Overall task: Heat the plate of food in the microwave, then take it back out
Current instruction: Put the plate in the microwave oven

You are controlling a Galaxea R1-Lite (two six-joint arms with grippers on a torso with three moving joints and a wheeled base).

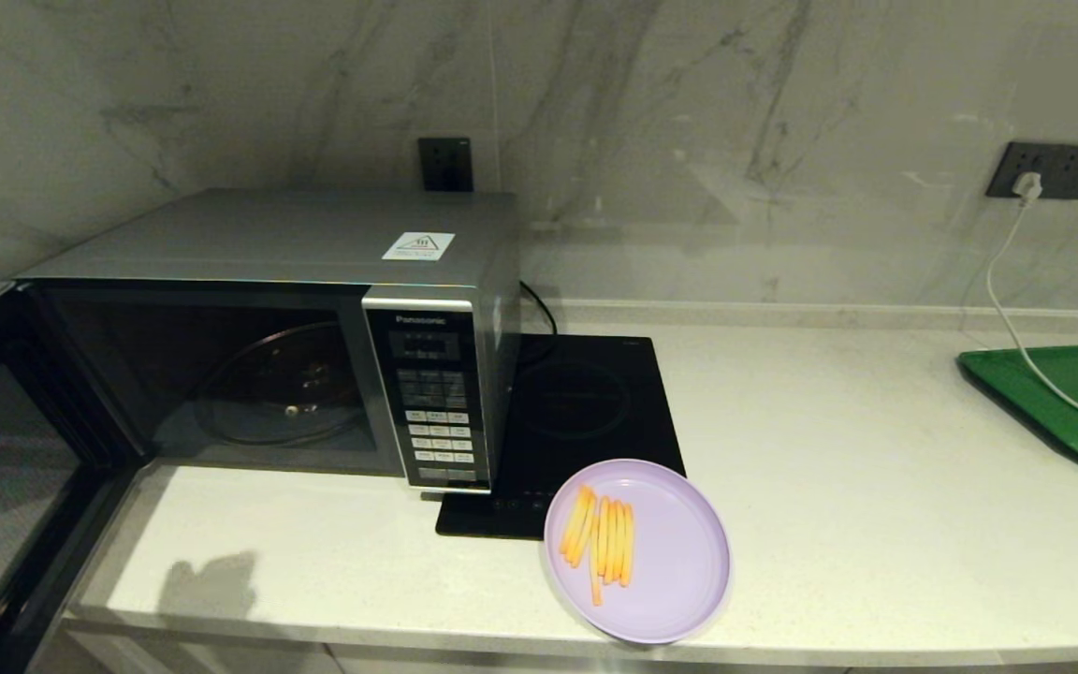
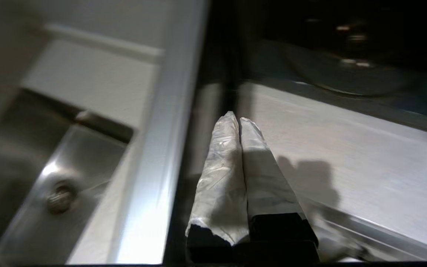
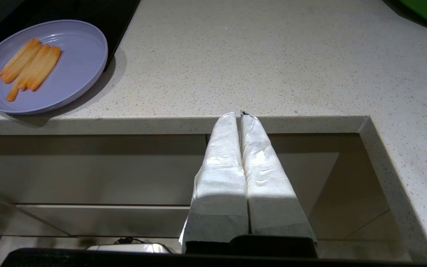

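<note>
- the large silver-grey panasonic microwave [image 1: 314, 309] stood at the left of the pale speckled stone countertop [image 1: 876, 487], its dark glass door [image 1: 6, 468] swung wide open toward the robot's left.
- inside the open cavity a round glass turntable [image 1: 282, 384] lay bare; the button panel [image 1: 431, 402] faced forward and a white sticker [image 1: 418, 245] sat on the top.
- the round pale lilac plastic plate [image 1: 661, 562] with a raised rim rested near the front edge of the counter, just right of the microwave, overlapping the front right corner of the flat black induction hob [image 1: 576, 421].
- several thin orange-yellow fries [image 1: 602, 538] lay side by side on the left half of the plate.
- the left gripper [image 2: 235, 120] hung beside the edge of the open door with its taped fingers pressed together, holding nothing; a steel sink [image 2: 50, 185] showed beyond the door in its wrist view.
- the right gripper [image 3: 238, 115] sat low in front of the counter's front edge, well to the right of the plate, its white-wrapped fingers closed together and empty.
- a green rectangular tray [image 1: 1072, 402] lay at the far right of the counter, with a white cable [image 1: 1007, 300] running from a dark wall socket [image 1: 1047, 170] across it.
</note>
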